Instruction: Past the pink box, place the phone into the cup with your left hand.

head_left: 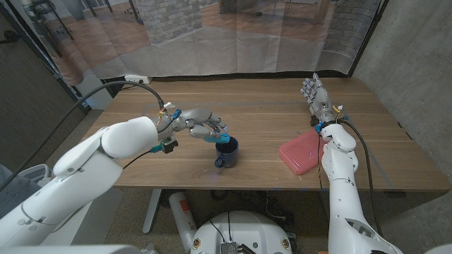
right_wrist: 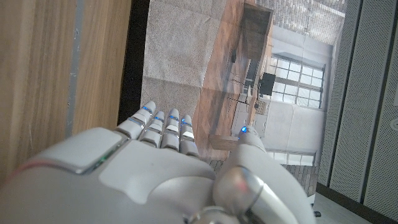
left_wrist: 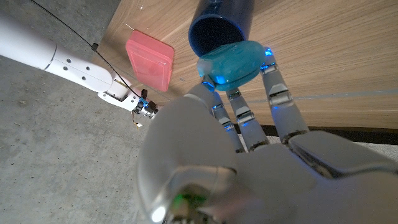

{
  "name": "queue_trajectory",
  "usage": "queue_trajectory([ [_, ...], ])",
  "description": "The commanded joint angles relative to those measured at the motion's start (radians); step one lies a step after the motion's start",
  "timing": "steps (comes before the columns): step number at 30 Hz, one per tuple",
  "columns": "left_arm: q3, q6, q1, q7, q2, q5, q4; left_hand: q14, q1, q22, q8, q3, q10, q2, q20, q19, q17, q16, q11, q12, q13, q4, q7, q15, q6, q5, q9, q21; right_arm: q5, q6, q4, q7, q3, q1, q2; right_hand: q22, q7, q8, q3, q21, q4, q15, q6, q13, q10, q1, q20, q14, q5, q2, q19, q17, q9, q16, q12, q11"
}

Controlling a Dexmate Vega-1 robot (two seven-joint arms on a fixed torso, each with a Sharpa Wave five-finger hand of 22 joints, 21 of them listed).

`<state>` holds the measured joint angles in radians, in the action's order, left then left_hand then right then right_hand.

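Wood-grain table (head_left: 268,106) fronts printed backdrop sheet (head_left: 233,35).

wooden table (head_left: 268,106), printed backdrop sheet (head_left: 233,35) behind.

Robot lab, wooden table (head_left: 261,106), backdrop sheet (brick wall printed on it), bare concrete floor (left_wrist: 56,149)

- Phone (left_wrist: 233,64): mostly covered by left hand (head_left: 203,125) fingers in head view; only a teal sliver seen at centre frame.
- Cup (left_wrist: 221,25): cut off by top edge in left wrist view.
- Pink box (head_left: 302,152): right part hidden behind right forearm, right of centre.
- Right hand (right_wrist: 168,168): cut off by bottom edge in right wrist view.
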<state>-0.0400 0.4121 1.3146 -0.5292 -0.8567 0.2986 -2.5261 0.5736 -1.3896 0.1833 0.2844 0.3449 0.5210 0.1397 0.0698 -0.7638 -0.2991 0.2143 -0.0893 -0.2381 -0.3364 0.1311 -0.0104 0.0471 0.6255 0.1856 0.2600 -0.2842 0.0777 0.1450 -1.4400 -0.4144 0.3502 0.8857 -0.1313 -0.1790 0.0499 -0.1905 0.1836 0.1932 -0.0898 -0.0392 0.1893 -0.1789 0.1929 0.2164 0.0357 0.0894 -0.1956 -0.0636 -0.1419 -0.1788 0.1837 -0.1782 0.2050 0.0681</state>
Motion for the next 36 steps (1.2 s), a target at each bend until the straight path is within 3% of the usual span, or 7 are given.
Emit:
queue_trajectory([
  [1,-0.037,0.017,-0.034,-0.008,-0.016,-0.008,0.010,-0.005,0.012,0.004,-0.002,0.006,0.010,-0.001,0.002,0.006,-0.002,-0.003,0.001,-0.001,-0.004,-0.005,0.002,-0.010,0.010,0.005,0.000,0.008,0.011,0.006,-0.003,-0.004,0.008,0.012,-0.001,-0.006,-0.002,-0.005,0.003,0.008,-0.003,0.000,0.006,-0.005,0.007,0.006,-0.001,0.008,-0.002,-0.004,0.002,-0.004,0.005,-0.007,0.004,0.004],
  [22,-0.092,0.055,-0.093,-0.010,-0.026,-0.010,0.006,-0.014,0.024,0.004,-0.006,0.005,0.007,-0.003,0.001,0.022,0.003,-0.007,0.000,0.004,-0.003,-0.009,0.001,-0.015,0.010,0.004,-0.002,0.014,0.026,0.017,0.020,-0.015,0.026,0.010,0.005,-0.006,-0.003,-0.005,0.003,0.008,-0.004,0.000,0.006,-0.005,0.007,0.006,0.000,0.010,-0.002,-0.003,0.001,-0.004,0.005,-0.008,0.003,0.004],
  [36,-0.121,0.070,-0.115,0.001,-0.039,0.023,-0.003,-0.055,0.083,0.009,-0.017,-0.019,-0.020,-0.023,0.055,0.082,0.016,-0.021,-0.024,0.021,0.002,-0.033,0.027,-0.047,0.001,0.006,-0.007,0.036,0.026,0.017,0.041,-0.019,0.035,0.003,0.009,-0.006,-0.003,-0.005,0.003,0.008,-0.005,0.001,0.007,-0.005,0.008,0.007,-0.001,0.009,-0.002,-0.004,0.001,-0.004,0.005,-0.008,0.004,0.004],
])
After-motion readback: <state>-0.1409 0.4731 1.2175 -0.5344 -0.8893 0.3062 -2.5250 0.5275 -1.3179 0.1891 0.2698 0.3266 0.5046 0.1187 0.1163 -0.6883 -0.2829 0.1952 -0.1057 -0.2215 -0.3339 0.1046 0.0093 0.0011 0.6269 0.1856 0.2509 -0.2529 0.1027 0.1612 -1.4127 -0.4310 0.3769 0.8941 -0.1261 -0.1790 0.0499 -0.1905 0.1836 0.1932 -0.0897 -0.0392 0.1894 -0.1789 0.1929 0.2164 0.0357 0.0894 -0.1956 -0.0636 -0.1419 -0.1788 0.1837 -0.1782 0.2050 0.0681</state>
